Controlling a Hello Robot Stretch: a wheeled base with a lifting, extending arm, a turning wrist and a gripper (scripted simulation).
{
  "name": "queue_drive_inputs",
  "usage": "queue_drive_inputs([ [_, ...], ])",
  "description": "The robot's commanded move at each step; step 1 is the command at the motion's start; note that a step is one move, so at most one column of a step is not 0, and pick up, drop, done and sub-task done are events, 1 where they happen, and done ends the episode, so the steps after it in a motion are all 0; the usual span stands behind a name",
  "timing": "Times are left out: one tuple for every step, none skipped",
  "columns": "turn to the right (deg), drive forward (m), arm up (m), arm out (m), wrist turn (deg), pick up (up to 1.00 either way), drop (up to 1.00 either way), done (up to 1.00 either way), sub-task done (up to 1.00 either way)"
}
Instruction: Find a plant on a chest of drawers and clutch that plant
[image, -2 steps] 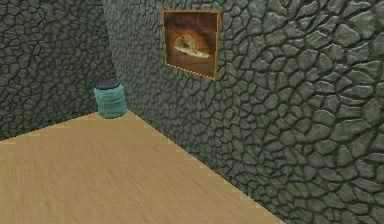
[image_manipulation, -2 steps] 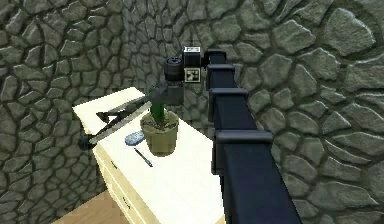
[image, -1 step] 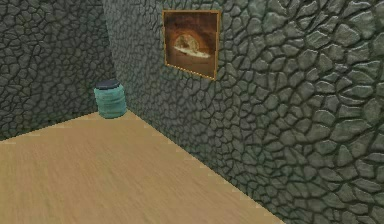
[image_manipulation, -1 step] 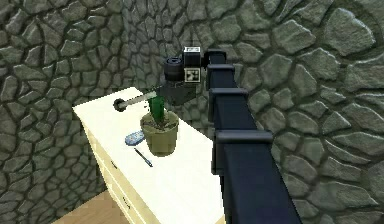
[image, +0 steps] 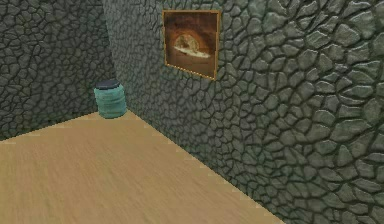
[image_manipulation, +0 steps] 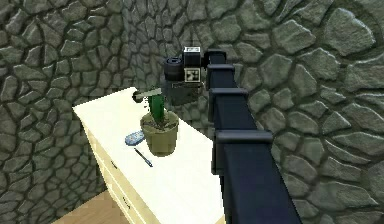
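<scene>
In the arm side view a small green plant in a tan pot (image_manipulation: 160, 134) stands on the cream top of a chest of drawers (image_manipulation: 106, 112). The dark arm (image_manipulation: 236, 135) reaches out over that top. At its far end, by the white marker squares (image_manipulation: 190, 64), the gripper (image_manipulation: 151, 98) sits at the plant's leaves. The pot rests on the top, so I cannot tell whether the gripper holds anything.
A light-blue oval object and a dark pen lie on the top just left of the pot. Rough stone walls stand behind the chest. In the forward view a teal bin (image: 110, 100) sits in the corner on a wooden floor, and a framed picture (image: 191, 43) hangs on the stone wall.
</scene>
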Motion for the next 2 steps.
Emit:
queue_drive_inputs([
  [0.0, 0.0, 0.0, 0.0, 0.0, 1.0, 0.0, 0.0, 0.0],
  [0.0, 0.0, 0.0, 0.0, 0.0, 0.0, 0.0, 1.0, 0.0],
])
